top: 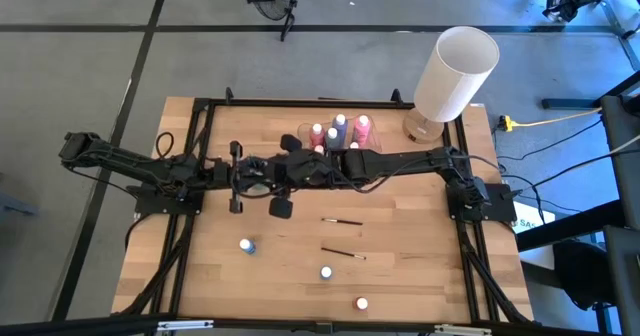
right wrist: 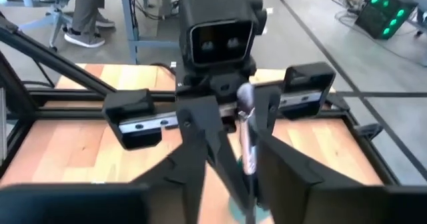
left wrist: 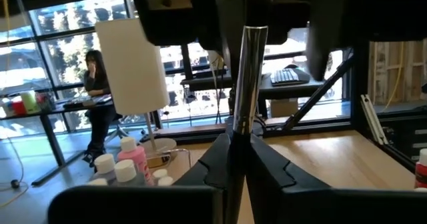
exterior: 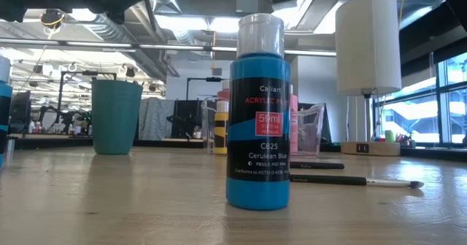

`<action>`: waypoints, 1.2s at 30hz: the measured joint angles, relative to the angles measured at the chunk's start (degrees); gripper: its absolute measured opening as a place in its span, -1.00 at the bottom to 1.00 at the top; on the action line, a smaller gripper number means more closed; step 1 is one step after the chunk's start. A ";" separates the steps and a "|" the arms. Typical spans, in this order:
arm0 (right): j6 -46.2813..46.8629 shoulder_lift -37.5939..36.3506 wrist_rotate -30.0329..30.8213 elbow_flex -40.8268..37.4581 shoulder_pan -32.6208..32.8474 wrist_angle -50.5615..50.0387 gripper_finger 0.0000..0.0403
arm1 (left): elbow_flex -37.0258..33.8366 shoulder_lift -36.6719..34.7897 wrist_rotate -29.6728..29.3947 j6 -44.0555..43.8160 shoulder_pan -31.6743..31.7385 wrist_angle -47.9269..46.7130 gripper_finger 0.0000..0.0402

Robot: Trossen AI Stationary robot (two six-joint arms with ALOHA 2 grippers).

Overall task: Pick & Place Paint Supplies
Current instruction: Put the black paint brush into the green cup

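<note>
Left claw (left wrist: 238,159) clamps a paintbrush (left wrist: 249,71); right claw (right wrist: 233,151) parted.

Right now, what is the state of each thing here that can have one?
Thin metal-collared paintbrush: held up, clamped by the left pincer.
Left pincer: shut on that paintbrush.
Right pincer: open around it.
Blue plastic paint bottle: upright, capped.
Two dark-handled paintbrushes: lying flat on the wooden table.
White cylindrical lamp: standing upright.
</note>
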 joint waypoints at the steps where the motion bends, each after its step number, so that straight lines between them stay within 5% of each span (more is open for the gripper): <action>1: 0.22 0.00 0.16 0.00 0.06 -0.27 -0.28 | -0.01 0.00 -0.50 -0.38 0.00 -0.02 -0.89; 7: 3.42 -0.86 8.00 0.84 1.73 -8.88 0.06 | 2.35 -1.50 -6.34 -1.30 0.02 -8.69 -0.89; 12: 7.91 -1.31 7.95 5.04 3.56 -23.91 0.09 | 8.91 -1.77 -13.66 0.53 0.53 -22.81 -0.89; 16: 16.46 -1.36 8.51 7.31 6.27 -32.14 0.09 | 12.03 -2.30 -11.13 0.54 2.85 -25.45 -0.89; 23: 43.39 -5.14 26.20 8.28 17.61 -59.28 0.08 | 13.60 -4.53 -9.32 -2.43 10.09 -32.10 -0.89; 32: 53.11 -10.61 51.75 7.21 35.50 -61.02 0.08 | 13.56 -4.76 10.55 -5.14 23.84 -31.16 -0.89; 36: 52.43 -11.34 56.94 7.23 38.88 -61.07 0.08 | 13.09 -4.08 17.01 -7.49 31.00 -29.90 -0.89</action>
